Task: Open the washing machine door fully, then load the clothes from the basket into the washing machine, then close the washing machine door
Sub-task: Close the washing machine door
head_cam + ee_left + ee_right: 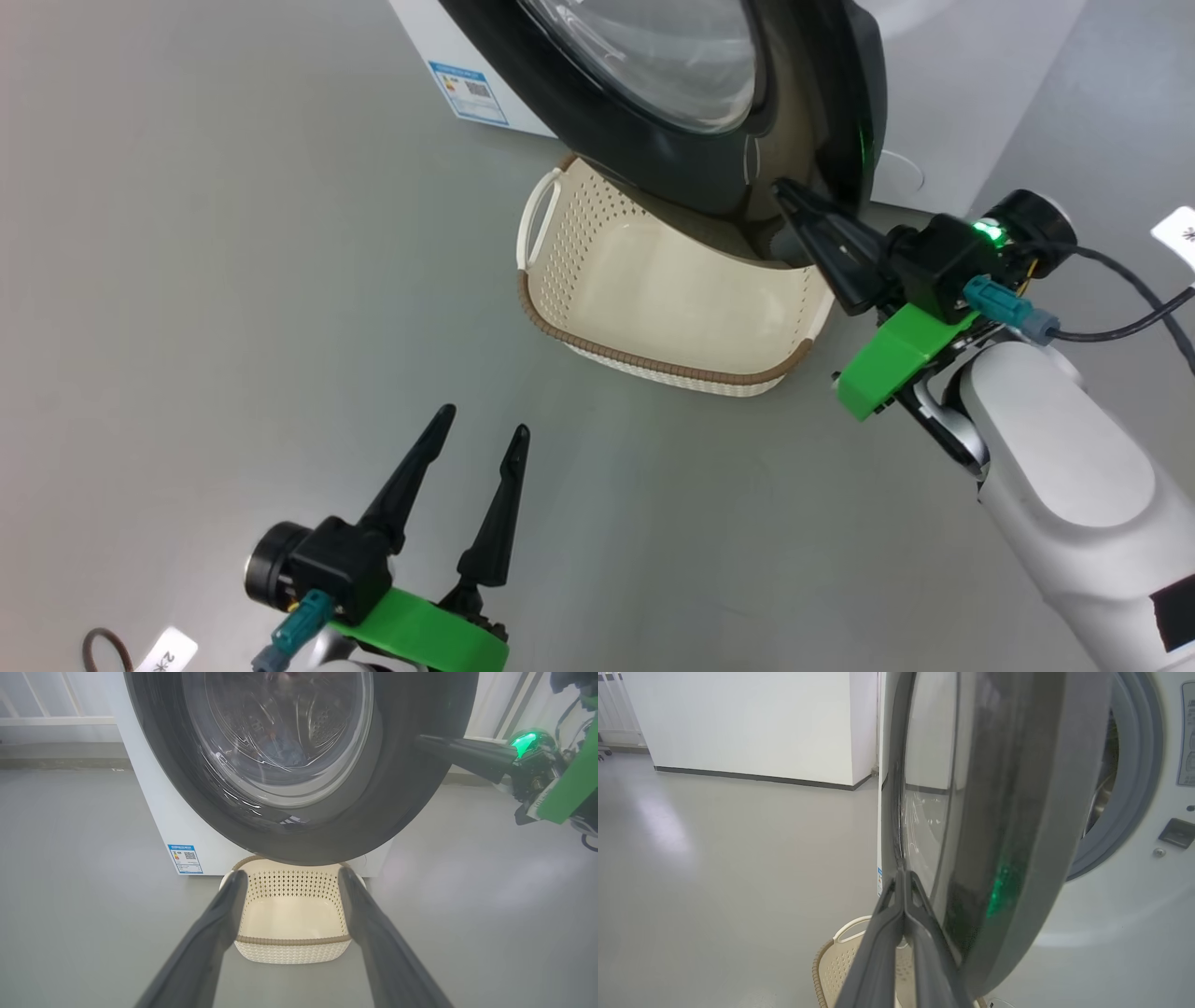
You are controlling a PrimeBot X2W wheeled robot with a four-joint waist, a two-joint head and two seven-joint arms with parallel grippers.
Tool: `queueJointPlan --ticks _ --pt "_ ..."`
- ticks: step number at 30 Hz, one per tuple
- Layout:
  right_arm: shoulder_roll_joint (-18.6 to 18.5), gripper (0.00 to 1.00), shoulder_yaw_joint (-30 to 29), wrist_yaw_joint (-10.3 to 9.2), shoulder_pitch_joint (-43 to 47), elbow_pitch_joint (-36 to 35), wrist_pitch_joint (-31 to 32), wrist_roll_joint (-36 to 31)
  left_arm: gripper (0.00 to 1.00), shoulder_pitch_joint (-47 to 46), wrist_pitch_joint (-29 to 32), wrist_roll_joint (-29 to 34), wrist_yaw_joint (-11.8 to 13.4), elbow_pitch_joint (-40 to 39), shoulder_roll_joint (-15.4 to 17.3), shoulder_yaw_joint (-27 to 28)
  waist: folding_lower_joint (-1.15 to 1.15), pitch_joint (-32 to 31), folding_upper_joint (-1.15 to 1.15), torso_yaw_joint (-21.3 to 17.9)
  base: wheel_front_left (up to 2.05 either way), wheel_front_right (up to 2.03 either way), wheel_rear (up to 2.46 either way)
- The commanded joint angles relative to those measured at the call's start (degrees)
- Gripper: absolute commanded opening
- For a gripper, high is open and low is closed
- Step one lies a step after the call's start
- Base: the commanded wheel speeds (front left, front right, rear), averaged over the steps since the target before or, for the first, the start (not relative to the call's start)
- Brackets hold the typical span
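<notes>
The washing machine door (644,163), a black ring around bulging glass, stands partly open from the white washing machine (1134,928). It hangs above the cream basket (653,359), whose inside looks bare. My right gripper (782,189) is shut with nothing between its fingers, and its tips (903,873) are at the door's outer face near the right rim. My left gripper (484,422) is open, high above the floor and short of the basket (292,940). Through the glass a dim bluish patch (280,751) shows in the drum, too blurred to name as the clothes.
A blue label sticker (185,858) sits low on the machine's front. The grey gasket (1139,788) shows behind the door's edge. A loop of my left arm's cable and its white tag (170,651) hang above the grey floor. Open floor stretches left.
</notes>
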Motion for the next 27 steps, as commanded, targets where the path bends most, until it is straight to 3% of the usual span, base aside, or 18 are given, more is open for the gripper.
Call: queueJointPlan --ticks 1,12,27 --pt "0.70 0.00 -0.03 0.09 -0.70 -0.77 -0.68 -0.14 1.00 -1.59 -0.36 -0.69 0.39 -1.55 0.69 1.53 0.00 0.52 0.00 0.39 0.00 0.00 0.00" --pt "-0.21 0.00 -4.83 0.09 -3.82 1.34 -0.68 -1.83 1.00 -3.03 -0.36 -2.06 1.46 -2.52 0.69 0.21 0.00 3.75 0.00 1.09 0.00 0.00 0.00" --pt "-5.31 0.00 -10.62 0.09 -15.47 5.76 -0.68 -3.07 1.00 -5.91 -0.36 -5.68 3.31 -4.23 0.69 -3.36 0.00 11.35 0.00 3.86 0.00 0.00 0.00"
